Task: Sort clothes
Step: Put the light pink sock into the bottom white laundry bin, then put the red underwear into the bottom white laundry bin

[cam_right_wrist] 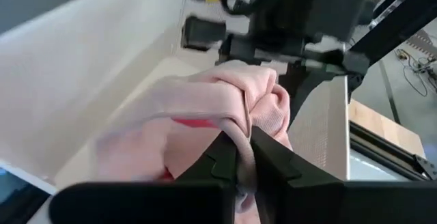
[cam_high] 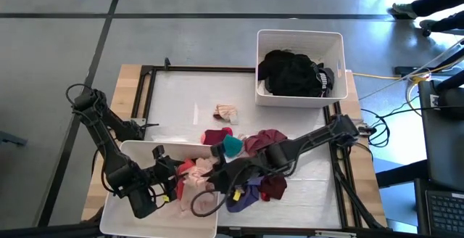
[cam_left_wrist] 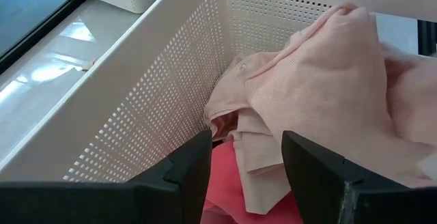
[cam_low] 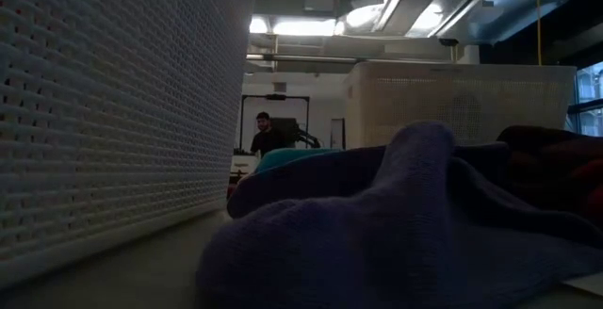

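My right gripper (cam_right_wrist: 244, 157) has its jaws clenched on a fold of the pale pink knitted garment (cam_right_wrist: 225, 104), holding it over the near white perforated plastic bin (cam_high: 119, 212) at the worktop's near left. My left gripper (cam_left_wrist: 242, 166) hangs inside that bin with jaws released, just above more pink and red fabric. To the right, on the wooden-edged worktop (cam_high: 130, 75), lies a heap of maroon, teal (cam_high: 232, 146) and purple (cam_high: 246, 197) clothes, with one small pinkish piece (cam_high: 226, 112) farther off. The far white bin (cam_high: 301, 38) holds black garments (cam_high: 290, 72).
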{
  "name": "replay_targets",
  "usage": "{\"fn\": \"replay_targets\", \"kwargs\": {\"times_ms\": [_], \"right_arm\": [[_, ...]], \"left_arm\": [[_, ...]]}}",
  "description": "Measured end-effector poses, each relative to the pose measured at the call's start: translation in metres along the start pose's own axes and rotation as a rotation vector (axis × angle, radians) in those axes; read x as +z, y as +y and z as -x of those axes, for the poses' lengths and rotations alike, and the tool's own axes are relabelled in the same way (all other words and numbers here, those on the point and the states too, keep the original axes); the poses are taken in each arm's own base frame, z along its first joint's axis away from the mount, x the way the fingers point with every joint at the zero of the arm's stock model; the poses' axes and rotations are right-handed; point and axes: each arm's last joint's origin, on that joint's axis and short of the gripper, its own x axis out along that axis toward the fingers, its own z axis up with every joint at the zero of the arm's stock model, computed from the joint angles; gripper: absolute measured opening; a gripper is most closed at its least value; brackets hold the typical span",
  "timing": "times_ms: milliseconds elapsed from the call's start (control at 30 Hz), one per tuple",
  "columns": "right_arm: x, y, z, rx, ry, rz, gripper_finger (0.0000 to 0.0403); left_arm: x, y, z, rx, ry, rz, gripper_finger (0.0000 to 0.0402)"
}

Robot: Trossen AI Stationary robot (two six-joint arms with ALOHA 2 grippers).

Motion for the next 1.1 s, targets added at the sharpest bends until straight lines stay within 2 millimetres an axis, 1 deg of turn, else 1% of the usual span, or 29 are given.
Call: {"fn": "replay_targets", "kwargs": {"times_ms": [67,133,300,400,533,667,800,933,1100], "right_arm": [[-0.004,0.002,-0.006,0.004,0.017,0.004,0.0037],[-0.006,0.003,-0.008,0.007,0.029,0.005,0.0056],[-0.007,0.003,-0.006,-0.002,0.053,-0.007,0.0144],[-0.006,0.001,0.002,-0.022,0.075,0.000,0.0193],[0.000,-0.002,0.028,-0.057,0.109,0.001,0.0233],[0.003,-0.004,0.059,-0.092,0.171,-0.046,0.0249],[-0.004,-0.007,0.083,-0.070,0.277,-0.126,0.0247],[-0.024,-0.004,0.088,-0.075,0.470,-0.215,0.0242],[-0.063,0.006,0.078,-0.184,0.696,-0.226,0.0241]], "left_arm": [[0.000,0.000,0.000,0.000,0.000,0.000,0.0169],[0.000,0.000,0.000,0.000,0.000,0.000,0.0169],[0.000,0.000,0.000,0.000,0.000,-0.001,0.0169],[0.000,0.000,0.000,-0.002,0.000,-0.006,0.0169],[-0.001,-0.001,0.003,-0.011,-0.001,-0.033,0.0169],[0.002,-0.005,0.013,-0.046,-0.018,-0.055,0.0169],[0.003,-0.012,0.023,-0.063,-0.138,-0.122,0.0169],[0.006,-0.021,0.032,-0.079,-0.258,-0.173,0.0169],[0.012,-0.031,0.036,-0.119,-0.308,-0.199,0.0169]]}}
